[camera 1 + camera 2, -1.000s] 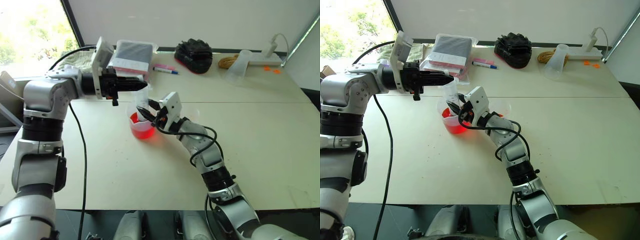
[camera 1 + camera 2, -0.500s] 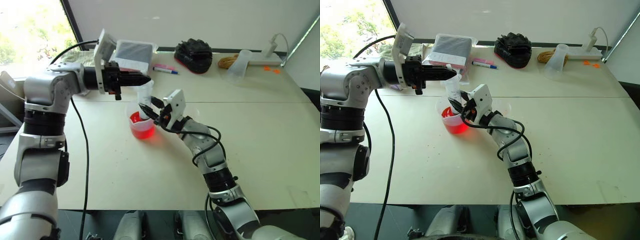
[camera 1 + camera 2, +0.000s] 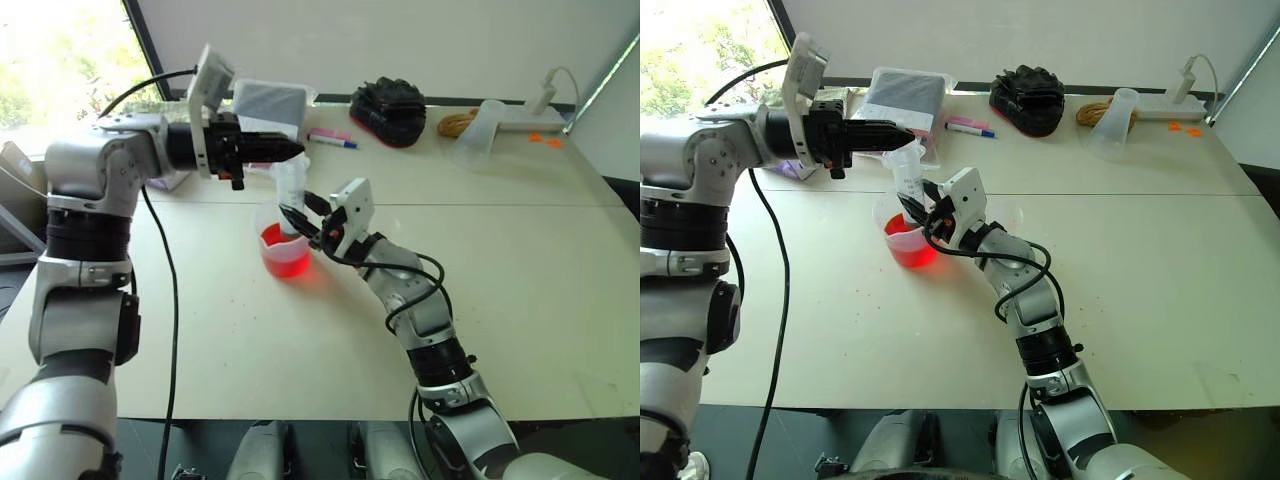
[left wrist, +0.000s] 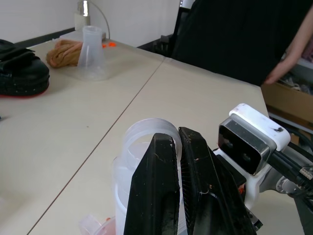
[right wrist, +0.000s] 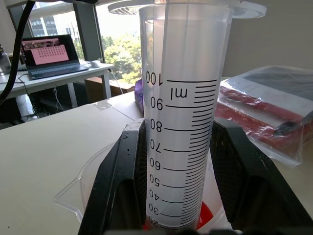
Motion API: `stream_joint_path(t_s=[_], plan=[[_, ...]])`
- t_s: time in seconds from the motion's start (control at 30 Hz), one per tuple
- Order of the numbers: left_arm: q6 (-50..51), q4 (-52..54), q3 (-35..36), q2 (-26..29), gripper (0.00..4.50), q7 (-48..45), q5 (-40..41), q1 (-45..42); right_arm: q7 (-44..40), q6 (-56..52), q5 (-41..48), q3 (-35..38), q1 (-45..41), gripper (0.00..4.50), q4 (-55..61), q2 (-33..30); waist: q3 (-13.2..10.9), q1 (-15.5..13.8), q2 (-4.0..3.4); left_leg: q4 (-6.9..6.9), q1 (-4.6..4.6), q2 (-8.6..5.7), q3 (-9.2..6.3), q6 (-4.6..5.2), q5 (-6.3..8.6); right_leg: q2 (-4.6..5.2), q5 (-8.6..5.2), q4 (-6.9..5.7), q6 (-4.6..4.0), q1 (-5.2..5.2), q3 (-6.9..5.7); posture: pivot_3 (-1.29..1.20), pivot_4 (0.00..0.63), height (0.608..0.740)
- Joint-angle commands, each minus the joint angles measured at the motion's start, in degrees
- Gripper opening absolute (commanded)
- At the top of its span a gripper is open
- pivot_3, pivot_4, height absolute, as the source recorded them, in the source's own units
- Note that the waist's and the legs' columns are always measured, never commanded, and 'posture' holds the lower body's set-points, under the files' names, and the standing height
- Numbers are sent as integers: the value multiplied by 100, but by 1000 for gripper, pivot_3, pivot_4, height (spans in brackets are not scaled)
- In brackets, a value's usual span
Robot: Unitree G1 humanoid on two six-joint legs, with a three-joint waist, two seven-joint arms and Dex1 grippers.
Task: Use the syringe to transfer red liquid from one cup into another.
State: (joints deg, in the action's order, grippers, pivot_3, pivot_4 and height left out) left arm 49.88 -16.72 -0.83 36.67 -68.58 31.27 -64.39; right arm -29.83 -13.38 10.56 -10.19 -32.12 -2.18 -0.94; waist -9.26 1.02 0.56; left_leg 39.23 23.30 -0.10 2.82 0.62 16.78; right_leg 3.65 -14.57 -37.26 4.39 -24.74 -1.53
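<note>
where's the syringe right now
The syringe stands upright over the larger cup of red liquid, near the table's middle. The right gripper clamps its barrel and the left gripper pinches its plunger top.

1. The syringe [image 5: 183,122] is clear plastic with black printed graduations.
2. The larger cup [image 3: 285,250] is clear, holding translucent red liquid [image 3: 284,252].
3. Both grippers' fingers [image 4: 161,196] are black.
4. The table [image 3: 520,260] is plain beige.
5. Far across it, a blue pen [image 3: 331,141] lies left of a black and red object [image 3: 388,109].
</note>
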Motion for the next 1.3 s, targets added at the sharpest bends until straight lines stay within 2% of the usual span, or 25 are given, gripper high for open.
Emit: stream_joint_path(t_s=[0.03, 0.5, 0.77, 0.83, 0.87, 1.03, 1.3], plan=[[-201, 152, 412, 60, 34, 66, 172, -509, -202, -93, -19, -413, 129, 1309, 38, 96, 0, 0, 0, 0, 0, 0, 0, 0, 0, 0, 0, 0, 0, 0, 0, 0, 150, 740], [-269, 41, 470, 130, 34, 51, 179, -613, -248, -112, -31, -441, 164, 1309, 5, 69, 0, 0, 0, 0, 0, 0, 0, 0, 0, 0, 0, 0, 0, 0, 0, 0, 150, 740], [-234, 212, 426, 157, 34, 67, 201, -372, -265, -125, -29, -412, 114, 1309, 2, 41, 0, 1, 0, 0, 0, 0, 0, 0, 0, 0, 0, 0, 0, 0, 0, 0, 150, 740], [-306, 302, 416, 184, 685, 22, 195, -244, -269, -121, -30, -395, 95, 1309, -9, 33, 0, 1, 0, 0, 0, 0, 0, 0, 0, 0, 0, 0, 0, 0, 0, 0, 150, 740], [-320, 327, 411, 195, 846, 11, 197, -208, -272, -121, -31, -388, 89, 1309, -12, 32, 0, 2, 0, 0, 0, 0, 0, 0, 0, 0, 0, 0, 0, 0, 0, 0, 150, 740], [-413, 617, 430, 339, 2561, 21, 178, 86, -267, -117, -29, -362, 40, 1309, 10, 30, 0, 1, 0, 0, 0, 1, -1, -1, 0, 1, 0, -1, 0, 0, 0, 0, 150, 740], [-203, 920, 776, 681, 2561, 268, 364, 469, -294, -71, 4, -273, -41, 1309, 78, -10, 0, 7, 0, 0, 0, 1, -2, -1, 0, 2, 0, 0, 0, 0, 0, 0, 150, 740]])
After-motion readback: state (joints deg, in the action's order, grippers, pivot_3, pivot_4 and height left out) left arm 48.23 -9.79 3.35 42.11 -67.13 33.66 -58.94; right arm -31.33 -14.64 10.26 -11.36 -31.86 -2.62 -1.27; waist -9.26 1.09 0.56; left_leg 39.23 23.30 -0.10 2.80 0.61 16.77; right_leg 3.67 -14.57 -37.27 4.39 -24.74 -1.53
